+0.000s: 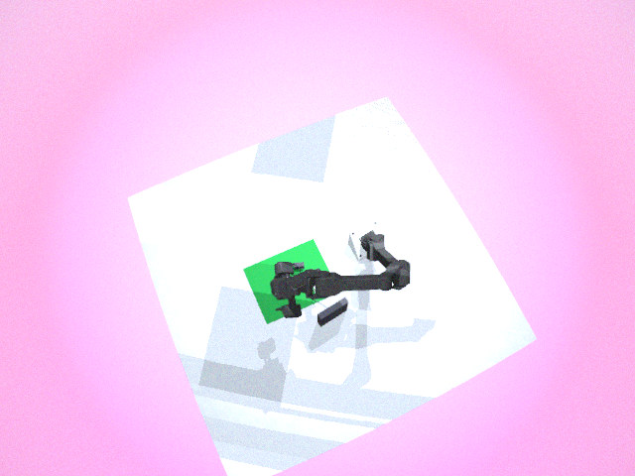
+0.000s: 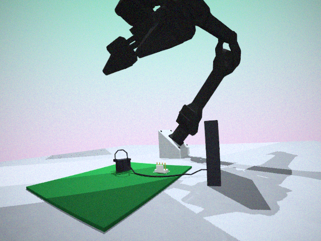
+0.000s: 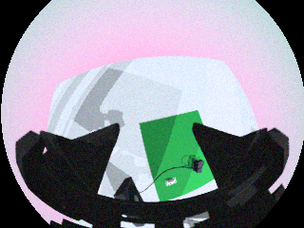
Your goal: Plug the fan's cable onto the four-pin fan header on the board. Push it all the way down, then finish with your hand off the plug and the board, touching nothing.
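Observation:
The fan's black plug [image 2: 123, 165] [image 3: 197, 164] is on the green board [image 1: 308, 251] [image 2: 103, 207] [image 3: 159, 142], apart from the header. A black wire loop rises above it. The white four-pin header [image 2: 161, 168] [image 3: 170, 181] stands near one edge of the board with its gold pins bare. The thin black cable [image 2: 155, 176] runs from the plug past the header to the dark upright block. My gripper [image 3: 156, 127] is open and empty, high above the board and touching neither plug nor board. In the top view the arm hides most of the header.
The dark upright block [image 1: 331, 311] [image 2: 212, 152] stands just beyond the board's edge on the header side, taller than the plug and header. The arm's white base [image 2: 167, 149] stands behind the board. The cable hangs low across the space between plug and block.

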Controlling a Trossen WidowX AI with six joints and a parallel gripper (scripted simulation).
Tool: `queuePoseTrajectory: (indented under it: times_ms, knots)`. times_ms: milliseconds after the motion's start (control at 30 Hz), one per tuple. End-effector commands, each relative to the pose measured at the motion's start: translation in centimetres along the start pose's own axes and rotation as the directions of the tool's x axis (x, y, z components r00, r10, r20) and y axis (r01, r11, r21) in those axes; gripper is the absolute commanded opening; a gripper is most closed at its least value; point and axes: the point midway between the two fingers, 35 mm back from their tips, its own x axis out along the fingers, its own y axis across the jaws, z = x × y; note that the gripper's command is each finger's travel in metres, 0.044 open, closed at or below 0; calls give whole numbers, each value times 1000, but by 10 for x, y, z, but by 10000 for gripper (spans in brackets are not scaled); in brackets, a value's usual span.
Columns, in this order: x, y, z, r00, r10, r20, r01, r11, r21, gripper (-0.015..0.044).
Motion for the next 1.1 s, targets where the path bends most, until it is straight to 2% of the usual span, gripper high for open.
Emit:
queuePoseTrajectory:
  times_ms: [0,167,367,567,767,1067]
  knots:
    - [20,-46,-20,985,-69,-159,71,998,2,440]
    - [35,-109,-65,899,-92,-428,110,994,18,440]
    - [33,-158,-120,728,30,-685,50,994,97,440]
    - [34,-161,-126,707,52,-706,38,993,111,440]
    - [65,-159,-152,707,53,-706,36,993,111,440]
    - [71,-159,-156,707,53,-705,36,993,111,440]
